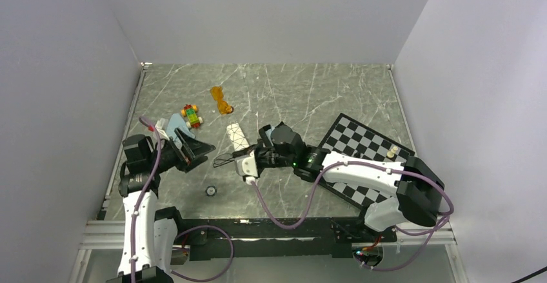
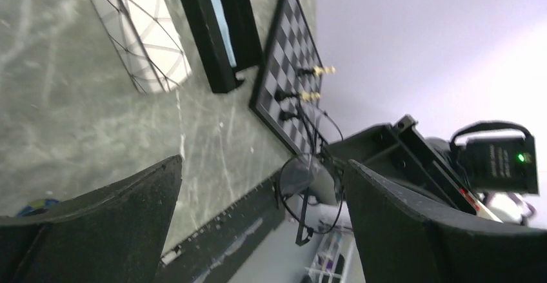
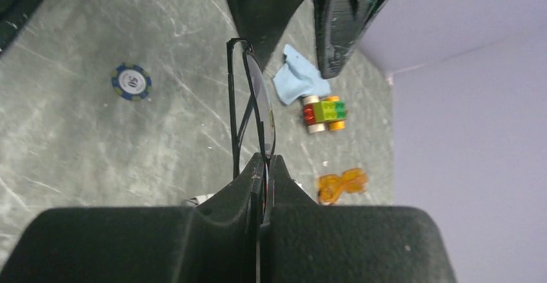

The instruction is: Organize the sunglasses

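Observation:
My right gripper (image 1: 242, 162) is shut on the thin black wire-framed sunglasses (image 1: 224, 160) and holds them above the table, pointing left. In the right wrist view the jaws (image 3: 264, 160) pinch the frame (image 3: 250, 96) at one end. My left gripper (image 1: 201, 155) is open and empty, facing the right one. In the left wrist view the wire sunglasses (image 2: 309, 180) hang between its wide-open fingers (image 2: 264, 164), nearer the right finger. The orange translucent sunglasses (image 1: 221, 100) lie on the table further back and also show in the right wrist view (image 3: 342, 185).
A white case with black line pattern (image 1: 237, 136) and an open black case (image 1: 274, 133) lie behind the right gripper. A toy car (image 1: 191, 115) and blue cloth (image 1: 173, 125) are at the left, a poker chip (image 1: 210, 191) in front, and a chessboard (image 1: 364, 160) at the right.

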You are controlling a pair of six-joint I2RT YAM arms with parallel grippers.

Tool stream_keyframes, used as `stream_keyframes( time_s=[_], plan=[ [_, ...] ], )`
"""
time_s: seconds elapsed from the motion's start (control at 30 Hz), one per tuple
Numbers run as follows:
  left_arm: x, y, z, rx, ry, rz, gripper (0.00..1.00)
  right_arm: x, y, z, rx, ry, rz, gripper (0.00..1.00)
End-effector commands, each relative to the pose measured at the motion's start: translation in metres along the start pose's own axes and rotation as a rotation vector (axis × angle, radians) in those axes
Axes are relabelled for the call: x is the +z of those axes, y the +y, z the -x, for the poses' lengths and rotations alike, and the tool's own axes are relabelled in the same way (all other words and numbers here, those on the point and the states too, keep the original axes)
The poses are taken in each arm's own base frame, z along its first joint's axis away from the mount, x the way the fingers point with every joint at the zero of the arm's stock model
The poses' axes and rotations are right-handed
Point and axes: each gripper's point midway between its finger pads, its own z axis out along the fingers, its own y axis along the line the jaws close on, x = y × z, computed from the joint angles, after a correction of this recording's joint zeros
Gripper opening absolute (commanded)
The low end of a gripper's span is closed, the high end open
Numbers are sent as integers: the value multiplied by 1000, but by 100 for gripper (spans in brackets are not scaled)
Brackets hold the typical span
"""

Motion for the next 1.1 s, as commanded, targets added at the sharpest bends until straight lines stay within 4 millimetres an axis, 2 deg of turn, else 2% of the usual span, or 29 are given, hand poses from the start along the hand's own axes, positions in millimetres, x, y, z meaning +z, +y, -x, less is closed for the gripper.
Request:
stream_keyframes(
  time_s=[0.0, 0.2, 0.37, 0.53, 0.6, 0.8, 0.9, 0.97, 1.0, 1.07],
  plan=[
    [-9, -25, -30, 23, 132, -189, 99, -9, -23, 37, -312, -135, -74, 0],
    [-10, -33, -44, 25, 163, -247, 99, -10, -24, 56, -389, -226, -89, 0],
    [-6, -48, -50, 26, 174, -349, 88, -6, -36, 58, -412, -246, -171, 0],
    [-1, -60, -56, 26, 188, -416, 78, 1, -32, 58, -432, -267, -157, 0],
    [0, -65, -57, 26, 194, -443, 71, 2, -29, 55, -425, -265, -153, 0],
    [4, -72, -55, 28, 199, -485, 39, 1, -24, 50, -417, -258, -153, 0],
    [1, -82, -60, 60, 221, -530, 26, 0, -19, 45, -410, -239, -131, 0],
    [1, -83, -60, 79, 220, -534, 17, -1, -20, 42, -405, -219, -138, 4],
    [2, -82, -60, 81, 221, -523, 12, -1, -22, 41, -406, -209, -146, 16],
    [5, -79, -57, 94, 213, -493, 9, -3, -26, 38, -408, -192, -162, 35]
  ],
)
